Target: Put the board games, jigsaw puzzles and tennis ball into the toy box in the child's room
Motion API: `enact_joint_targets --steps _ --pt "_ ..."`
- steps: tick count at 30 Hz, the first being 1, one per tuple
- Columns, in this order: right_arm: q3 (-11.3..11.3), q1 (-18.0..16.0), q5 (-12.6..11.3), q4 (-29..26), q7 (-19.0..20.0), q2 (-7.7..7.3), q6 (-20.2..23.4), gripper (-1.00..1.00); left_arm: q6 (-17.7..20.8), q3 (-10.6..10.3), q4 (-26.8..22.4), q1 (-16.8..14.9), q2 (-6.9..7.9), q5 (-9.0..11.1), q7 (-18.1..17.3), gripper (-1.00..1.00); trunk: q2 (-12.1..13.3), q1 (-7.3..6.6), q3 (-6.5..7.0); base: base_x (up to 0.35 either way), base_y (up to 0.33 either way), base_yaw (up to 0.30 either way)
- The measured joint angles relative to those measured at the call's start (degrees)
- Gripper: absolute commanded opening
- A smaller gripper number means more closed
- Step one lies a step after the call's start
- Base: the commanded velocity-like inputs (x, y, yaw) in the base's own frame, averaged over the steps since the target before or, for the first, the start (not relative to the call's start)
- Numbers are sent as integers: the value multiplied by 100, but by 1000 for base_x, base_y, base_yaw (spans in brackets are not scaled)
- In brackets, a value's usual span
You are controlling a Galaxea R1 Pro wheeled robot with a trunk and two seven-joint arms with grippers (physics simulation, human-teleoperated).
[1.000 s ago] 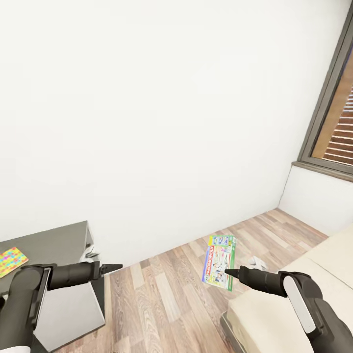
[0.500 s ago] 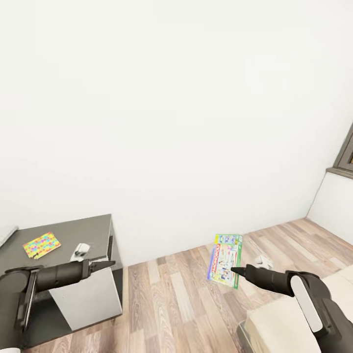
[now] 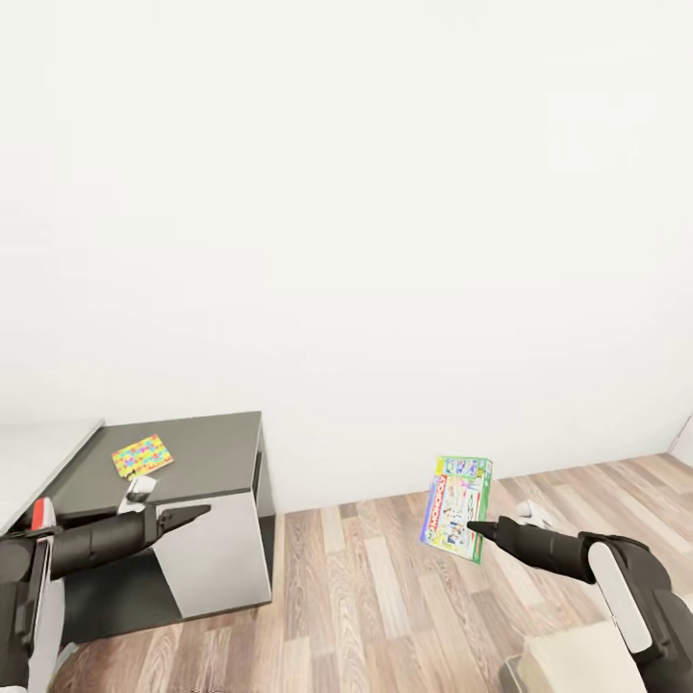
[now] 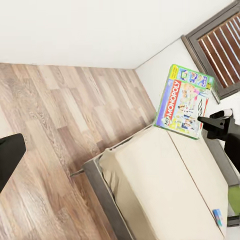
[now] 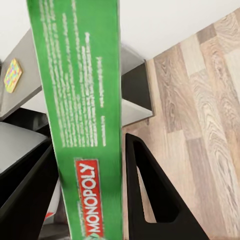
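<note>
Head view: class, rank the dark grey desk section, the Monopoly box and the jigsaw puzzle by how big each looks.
1. Dark grey desk section, clearly largest.
2. Monopoly box, held in the right gripper nearer the camera, which may enlarge it.
3. Jigsaw puzzle, smallest, lying on the desk section farther off.

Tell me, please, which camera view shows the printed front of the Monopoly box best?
The left wrist view: the Monopoly box faces it, title readable, held by the right gripper. The head view shows the front smaller; the right wrist view shows its green edge.
</note>
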Motion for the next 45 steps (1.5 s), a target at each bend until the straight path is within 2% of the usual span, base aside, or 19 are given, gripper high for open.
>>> enact_joint_targets --steps 12,18,23,45 --pt "-7 0 20 0 -2 8 -10 -100 0 10 -123 8 2 7 0 100 0 0 0 0 0 291" --pt "-21 0 24 1 -1 8 -12 -100 0 11 -163 22 1 129 0 100 0 0 0 0 0 291" --pt "-26 0 66 1 -17 15 -66 -100 0 11 -166 25 3 154 0 100 0 0 0 0 0 270" --pt "-33 2 -16 -48 -12 4 -62 -100 0 9 -181 30 6 158 1 100 0 0 0 0 0 19"
